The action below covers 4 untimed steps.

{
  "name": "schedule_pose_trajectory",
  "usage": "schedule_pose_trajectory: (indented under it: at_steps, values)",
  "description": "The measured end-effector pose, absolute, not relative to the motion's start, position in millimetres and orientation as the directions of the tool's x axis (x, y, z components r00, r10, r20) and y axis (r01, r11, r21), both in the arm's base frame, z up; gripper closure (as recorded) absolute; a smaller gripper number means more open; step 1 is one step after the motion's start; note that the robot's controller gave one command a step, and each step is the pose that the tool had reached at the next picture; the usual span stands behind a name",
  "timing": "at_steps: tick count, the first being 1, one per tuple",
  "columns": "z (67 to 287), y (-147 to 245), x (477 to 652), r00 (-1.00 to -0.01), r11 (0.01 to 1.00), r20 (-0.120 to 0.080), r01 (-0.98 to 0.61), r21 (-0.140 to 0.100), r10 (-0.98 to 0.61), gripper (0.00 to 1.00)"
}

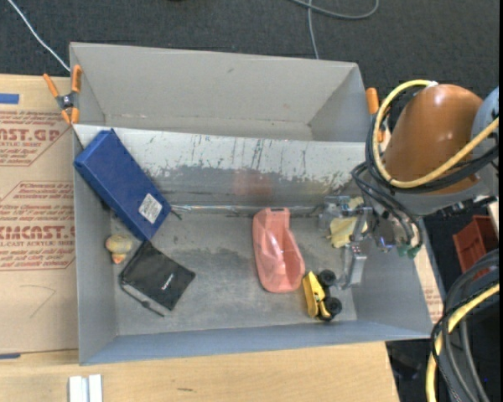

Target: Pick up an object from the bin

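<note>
Taking in the grey metal bin (235, 99) first, filling most of the view with its tall back wall and scuffed floor

Catching the arm (432, 132) next, reaching in from the right under its rounded orange cover, with yellow and black cables looping round it

Moving to the blue box (121, 182), a long carton lying slantwise at the left, leaning up against the left wall, white label showing near its lower end

Coming to the pink pouch (277, 254), soft and oblong, lying near the middle of the floor, a little right of centre

Passing over the black case (157, 279), flat and square, resting at the front left, just below the blue box's lower end

Finding the gripper (352, 270) hanging low over the right side of the floor, right of the pink pouch; not managing to tell how the jaws are standing, wide or narrow

Picking out the yellow and black tool (317, 296), small, lying at the front right just beside the gripper's tip and touching the pink pouch's lower end

Ending on the beige lump (118, 245), tiny, sitting by the left wall between the blue box and the black case
</note>
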<state>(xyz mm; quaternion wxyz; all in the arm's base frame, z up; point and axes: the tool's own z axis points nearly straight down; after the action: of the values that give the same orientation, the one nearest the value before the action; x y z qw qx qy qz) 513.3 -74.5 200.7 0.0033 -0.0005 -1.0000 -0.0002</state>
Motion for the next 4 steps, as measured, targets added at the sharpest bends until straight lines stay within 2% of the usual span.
schedule_pose_trajectory:
  at_steps: [1,2,3,4]
  values:
    - [205,-74,515.1,-1.000,1.000,-0.002,-0.001,-0.001,-0.001,0.00]
    - [114,-87,522.6,-0.986,0.986,0.002,-0.164,0.000,-0.164,0.00]
    - [102,-117,536.7,-0.874,0.874,-0.002,-0.487,-0.001,-0.487,0.00]
    - [72,-120,521.0,-0.790,0.790,0.000,-0.613,0.002,-0.613,0.00]
